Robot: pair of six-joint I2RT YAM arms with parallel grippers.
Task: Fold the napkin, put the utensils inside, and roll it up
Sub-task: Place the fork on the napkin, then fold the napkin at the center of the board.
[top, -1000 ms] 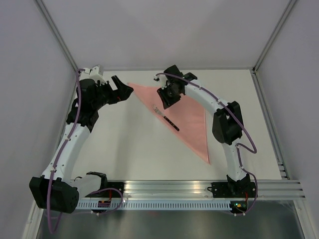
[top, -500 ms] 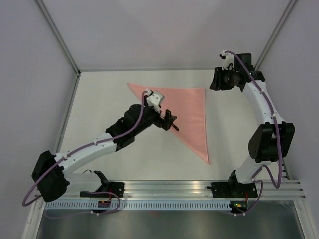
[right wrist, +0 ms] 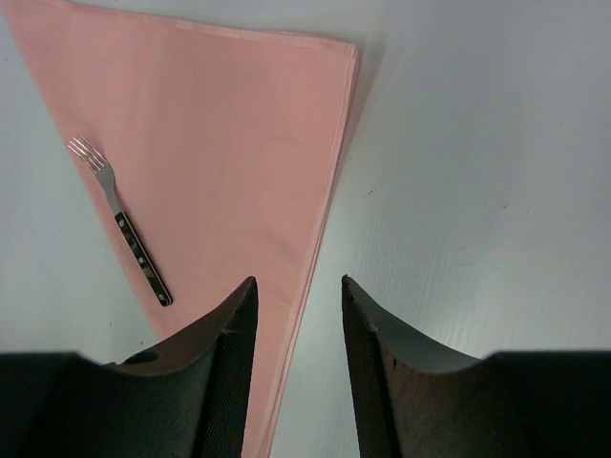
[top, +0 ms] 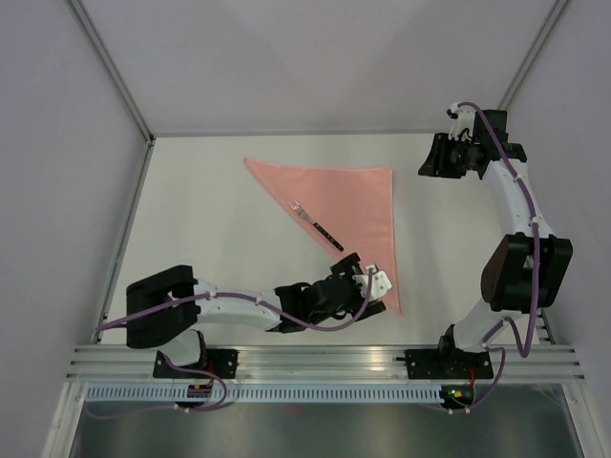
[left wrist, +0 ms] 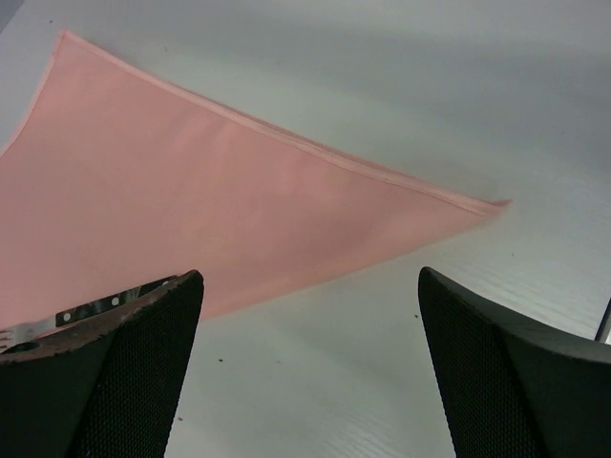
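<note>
We see a white table [top: 220, 248] with one thing lying directly on it: a salmon-pink napkin [top: 358, 210], folded into a flat triangle. Its long edge runs diagonally from far left to near right, and its square corner points far right.

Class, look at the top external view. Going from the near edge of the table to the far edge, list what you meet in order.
left gripper → fork → right gripper. The napkin stretches across most of that depth, so it has no single place in the order.
</note>
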